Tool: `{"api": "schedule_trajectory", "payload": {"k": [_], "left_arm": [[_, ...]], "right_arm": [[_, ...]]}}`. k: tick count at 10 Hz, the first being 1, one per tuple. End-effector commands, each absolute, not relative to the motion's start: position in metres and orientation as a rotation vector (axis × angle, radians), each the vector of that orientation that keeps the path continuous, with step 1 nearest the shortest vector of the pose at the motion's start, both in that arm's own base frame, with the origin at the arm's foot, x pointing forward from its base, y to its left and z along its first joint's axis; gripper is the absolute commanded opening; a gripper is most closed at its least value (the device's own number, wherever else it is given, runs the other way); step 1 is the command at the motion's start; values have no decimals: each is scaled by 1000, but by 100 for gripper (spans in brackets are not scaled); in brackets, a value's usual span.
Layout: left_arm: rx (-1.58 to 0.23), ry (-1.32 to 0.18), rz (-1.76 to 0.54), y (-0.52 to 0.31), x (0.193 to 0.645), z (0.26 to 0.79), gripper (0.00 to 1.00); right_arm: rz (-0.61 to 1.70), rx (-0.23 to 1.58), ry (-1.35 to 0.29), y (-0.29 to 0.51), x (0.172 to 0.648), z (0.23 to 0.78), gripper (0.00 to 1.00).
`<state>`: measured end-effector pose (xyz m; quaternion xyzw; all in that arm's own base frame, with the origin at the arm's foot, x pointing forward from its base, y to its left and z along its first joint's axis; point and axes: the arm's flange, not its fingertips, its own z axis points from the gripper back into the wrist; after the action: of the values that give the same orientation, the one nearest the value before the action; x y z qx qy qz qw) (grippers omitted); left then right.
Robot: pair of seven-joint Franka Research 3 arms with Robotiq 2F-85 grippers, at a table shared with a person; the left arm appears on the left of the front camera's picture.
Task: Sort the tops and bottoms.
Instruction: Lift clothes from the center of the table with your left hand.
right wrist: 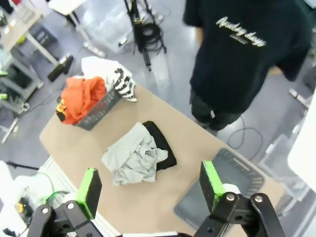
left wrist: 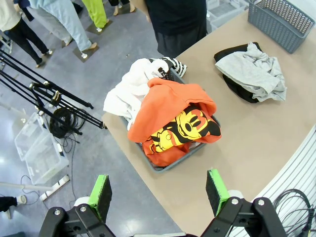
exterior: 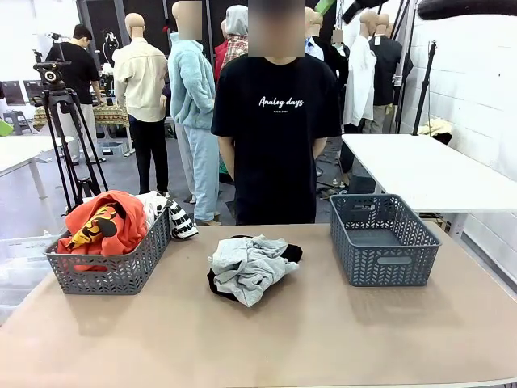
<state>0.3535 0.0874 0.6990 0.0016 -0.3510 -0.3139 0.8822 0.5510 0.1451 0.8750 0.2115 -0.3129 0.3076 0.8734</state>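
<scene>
An orange top with a yellow-black graphic (exterior: 103,226) (left wrist: 173,123) (right wrist: 81,98) fills the left grey basket (exterior: 113,271), and a white top with black print (exterior: 170,212) (left wrist: 131,91) (right wrist: 116,76) hangs over its far rim. In the middle of the table a crumpled light grey top (exterior: 252,267) (left wrist: 254,74) (right wrist: 133,155) lies on the black bottoms (exterior: 292,252) (left wrist: 232,49) (right wrist: 163,148). My left gripper (left wrist: 160,192) hangs open high up, short of the left basket. My right gripper (right wrist: 150,187) is open high above the table's near side.
A second grey basket (exterior: 384,241) (left wrist: 284,19) (right wrist: 222,197) stands on the right of the table with nothing in it. A person in a black tee stands at the far edge, hands behind the back. A camera tripod (exterior: 69,137) stands on the floor beyond the left basket.
</scene>
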Motion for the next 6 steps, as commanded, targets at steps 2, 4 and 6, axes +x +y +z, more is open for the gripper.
{"api": "schedule_trajectory", "payload": {"k": [2, 4, 6], "left_arm": [[19, -723, -648, 87, 354, 699, 100], [19, -723, -648, 87, 354, 699, 100], [19, -723, -648, 87, 354, 699, 100]], "right_arm": [[719, 434, -504, 90, 358, 663, 100], [645, 439, -640, 132, 538, 884, 100], [645, 439, -640, 132, 538, 884, 100]]}}
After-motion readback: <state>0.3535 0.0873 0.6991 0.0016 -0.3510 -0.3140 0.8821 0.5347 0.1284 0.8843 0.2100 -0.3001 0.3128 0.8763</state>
